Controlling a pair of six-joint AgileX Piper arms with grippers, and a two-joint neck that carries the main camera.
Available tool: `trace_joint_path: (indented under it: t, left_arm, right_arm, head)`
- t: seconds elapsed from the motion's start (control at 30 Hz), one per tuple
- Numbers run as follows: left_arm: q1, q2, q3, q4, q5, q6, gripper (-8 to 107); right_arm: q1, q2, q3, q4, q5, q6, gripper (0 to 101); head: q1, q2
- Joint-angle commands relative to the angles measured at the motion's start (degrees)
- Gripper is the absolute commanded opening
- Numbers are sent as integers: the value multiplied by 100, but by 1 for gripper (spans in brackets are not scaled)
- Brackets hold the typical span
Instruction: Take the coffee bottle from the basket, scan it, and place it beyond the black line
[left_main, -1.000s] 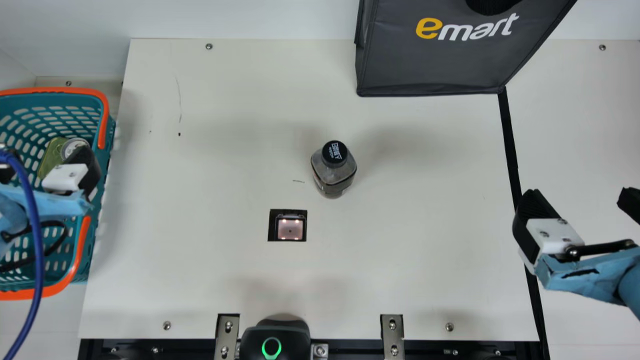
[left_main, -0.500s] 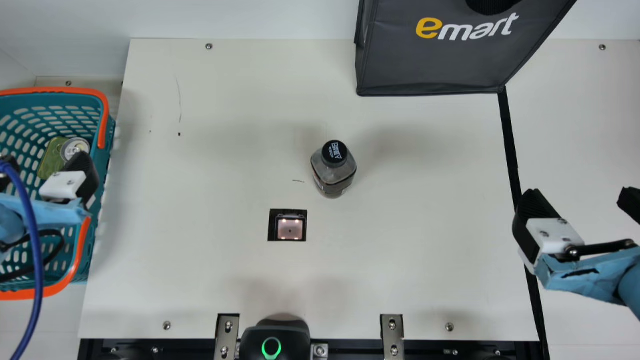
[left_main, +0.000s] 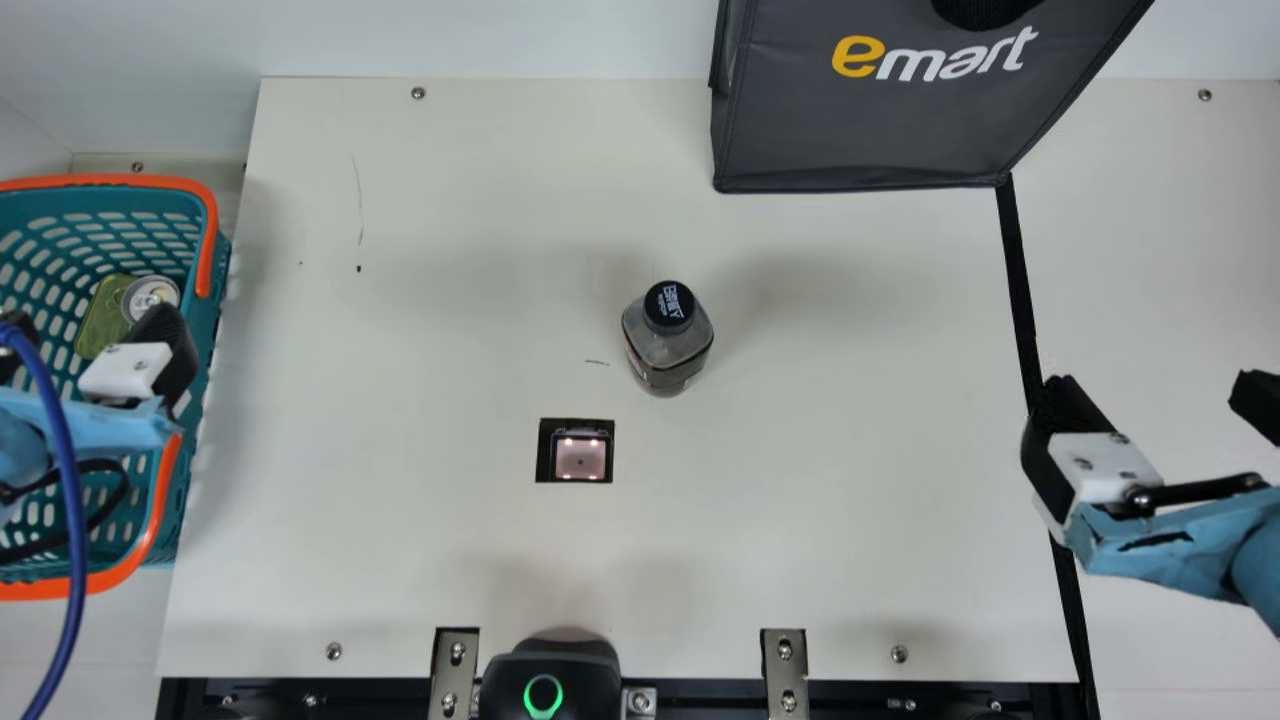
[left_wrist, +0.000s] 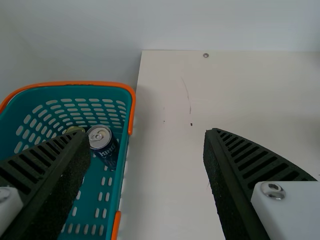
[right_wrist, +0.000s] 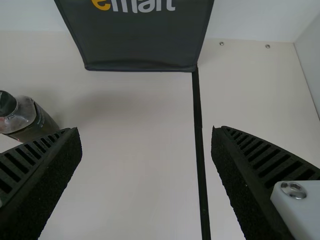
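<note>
Slight movement from the right hand (left_main: 1150, 388): it has drifted a touch up and left in the main view, while the left hand (left_main: 90, 325) holds its spot over the basket (left_main: 120, 181), and the bottle (left_main: 668, 345) hasn't budged. Both hands are spread wide, both empty!

Over to the right wrist view: the dark bag leads down to the black line (right_wrist: 199, 130), running between the fingers of the right hand (right_wrist: 146, 132). Left wrist view now, and it gives us the dark blue side of the can (left_wrist: 104, 145) in the basket; from the main view we look onto its silver top.

And the bottle? Upright on the surface (left_main: 450, 350), short of the line, near the little scanner window (left_main: 580, 458). Black cap, clear shoulders, dark body.

Plenty is cropped: the bag (left_main: 860, 140) at the main view's top, the basket at its left, the black scanner (left_main: 545, 685) at its bottom. In the right wrist view the picture's edge clips the bottle, with a finger covering its lower part.
</note>
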Motion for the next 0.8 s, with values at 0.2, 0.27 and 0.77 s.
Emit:
trace_joint_path:
  t: [0.2,0.27,0.77]
  left_arm:
    - [0,0,0,0,0,0,90]
    - [0,0,0,0,0,0,90]
    - [0,0,0,0,0,0,90]
  right_arm:
    - [335,303,-4,56,-226,19,91]
    - [461,392,-7,48,-279,44,91]
    - [1729,1178,-130,-258,-577,466,91]
  head:
    - [-96,9]
    - [-96,9]
    - [-96,9]
